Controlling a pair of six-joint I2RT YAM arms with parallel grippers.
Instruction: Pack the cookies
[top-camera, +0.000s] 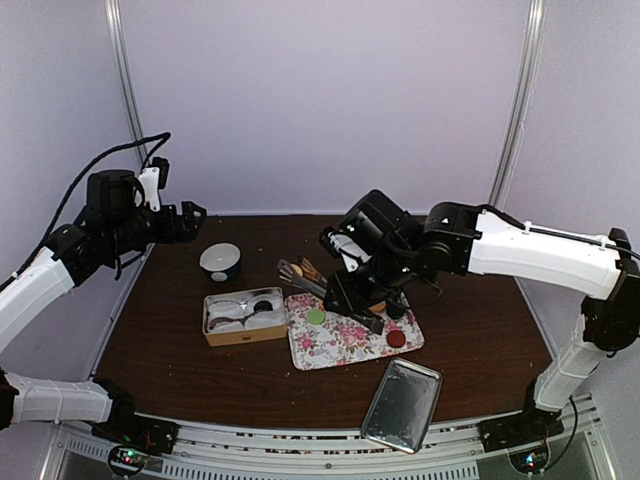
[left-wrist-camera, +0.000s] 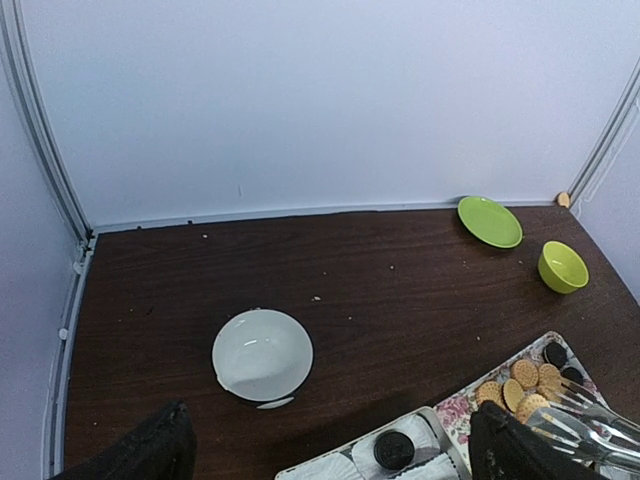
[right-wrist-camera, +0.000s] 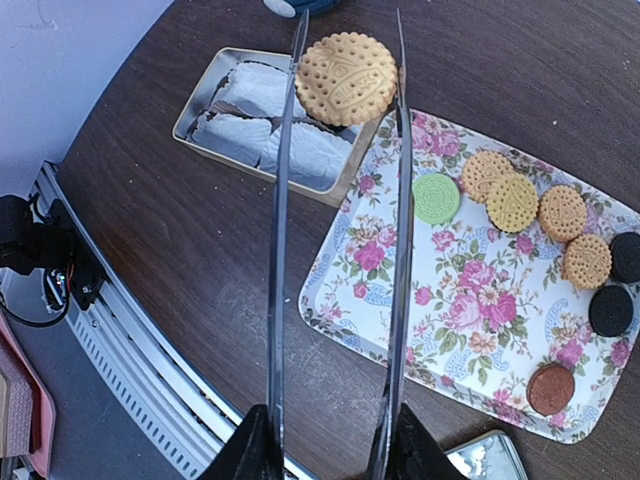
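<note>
At the far left the left gripper (top-camera: 190, 213) hangs raised above the brown surface (top-camera: 480, 330), its jaws spread wide with nothing between them. Its wrist view shows a white bowl (left-wrist-camera: 262, 355) standing on the surface. Next comes a shallow box (top-camera: 245, 337) lined with white paper cups (right-wrist-camera: 300, 150). One black cookie (left-wrist-camera: 393, 450) lies in one of the cups.

Just to the right of the box lies a floral tray (right-wrist-camera: 480, 300) carrying more cookies (right-wrist-camera: 512, 202). There is one light green, four orange-yellow in a loose row, two black at the tray's edge, and one dark red alone near a corner.

The right gripper (right-wrist-camera: 327, 452) has its jaws clenched on long metal tongs (right-wrist-camera: 279, 250). The tongs' tips pinch one orange-yellow cookie (right-wrist-camera: 347, 78), which in the wrist view shows over the box's corner next to the tray. Its face bears a stamped pattern inside a dotted rim, and any lettering there is too small to read.

A metal tray (top-camera: 402, 405) lies askew near the surface's front edge. At the far right, toward the back wall, a green plate (left-wrist-camera: 490, 221) and a yellow-green bowl (left-wrist-camera: 563, 266) sit near each other, not touching.
</note>
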